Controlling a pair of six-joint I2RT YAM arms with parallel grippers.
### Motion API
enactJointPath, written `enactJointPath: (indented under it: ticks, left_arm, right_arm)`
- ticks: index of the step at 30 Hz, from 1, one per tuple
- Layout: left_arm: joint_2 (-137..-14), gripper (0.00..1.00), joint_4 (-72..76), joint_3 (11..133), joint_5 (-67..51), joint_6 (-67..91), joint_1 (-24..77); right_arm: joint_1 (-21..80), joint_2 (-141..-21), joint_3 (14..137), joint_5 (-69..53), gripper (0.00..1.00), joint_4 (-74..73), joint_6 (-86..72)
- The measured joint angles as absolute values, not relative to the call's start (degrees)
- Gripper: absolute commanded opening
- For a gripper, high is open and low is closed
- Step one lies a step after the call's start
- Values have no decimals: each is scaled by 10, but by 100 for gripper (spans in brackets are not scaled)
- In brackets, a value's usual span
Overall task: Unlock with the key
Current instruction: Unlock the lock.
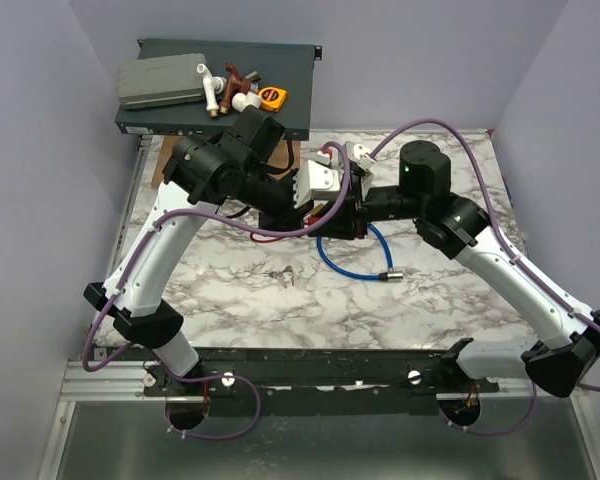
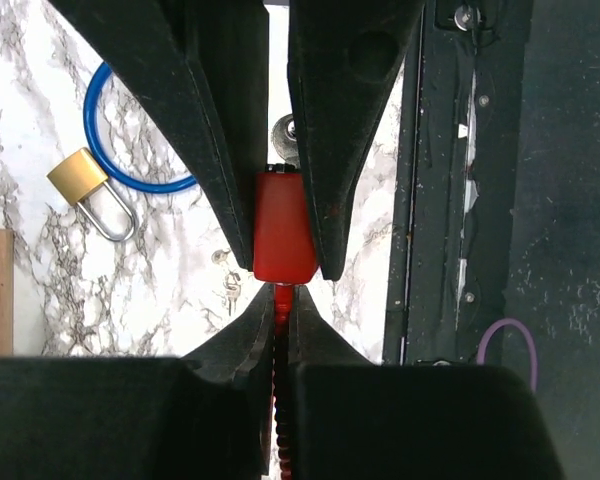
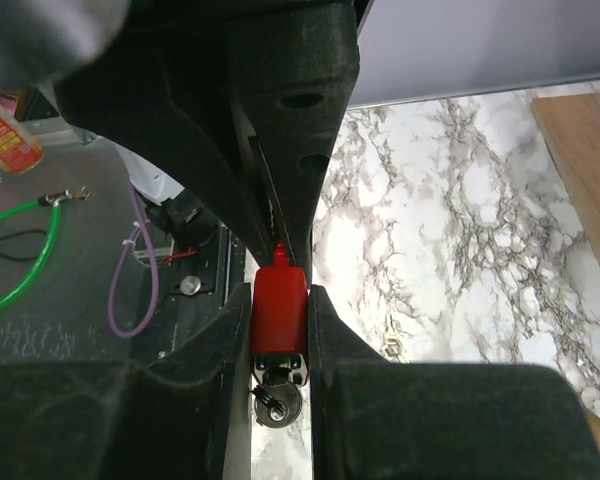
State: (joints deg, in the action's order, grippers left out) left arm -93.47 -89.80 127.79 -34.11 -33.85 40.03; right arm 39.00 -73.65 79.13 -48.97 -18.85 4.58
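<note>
- your left claw [image 2: 277,325] is pinched almost flat on the red cord, right where it meets the head of the red cable lock. that thin hold only tethers the lock and can't steer it.
- your right claw [image 3: 278,320] comes in from the opposite side, with its pads pressed on both sides of the red head, clamped on it. the red cable lock therefore hangs in the air between the two claws, above the middle of the desk [image 1: 430,300], and both share it.
- i read this as a handover to regrip. a hold on the head gives you control of the lock's angle, which the cord never will.
- a silver part [image 3: 277,400] sticks out past the head toward the right claw's palm. it is blurred, so it may be part of the lock or only a ring.
- the brass padlock [image 2: 80,172] lies flat on the desk, well apart from the red cable lock, beside the loop of the blue cable lock [image 2: 145,187]. whether its shackle goes round the cable isn't clear.
- next, i'd judge, the left claw should release the cord before the right arm travels. otherwise the two arms may pull against each other and twist the head out of the pads.
- nothing has reached a keyhole yet, so the unlocking itself is all ahead.
</note>
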Motion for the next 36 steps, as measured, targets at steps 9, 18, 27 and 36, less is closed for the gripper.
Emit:
enactJointPath:
  ticks: [9, 18, 27, 36]
  left_arm:
    - [-919, 0, -866, 1243, -363, -331, 379]
    - [-845, 9, -812, 1146, -384, -336, 364]
    - [-801, 41, -846, 1096, -364, -357, 343]
    - [-792, 74, -814, 1108, -350, -334, 343]
  right_arm:
    - [396, -702, 735, -440, 1, -126, 22]
    - [406, -692, 714, -436, 1, -93, 1]
    - [381, -691, 716, -430, 1, -131, -5]
    - [374, -689, 716, -438, 1, -104, -49]
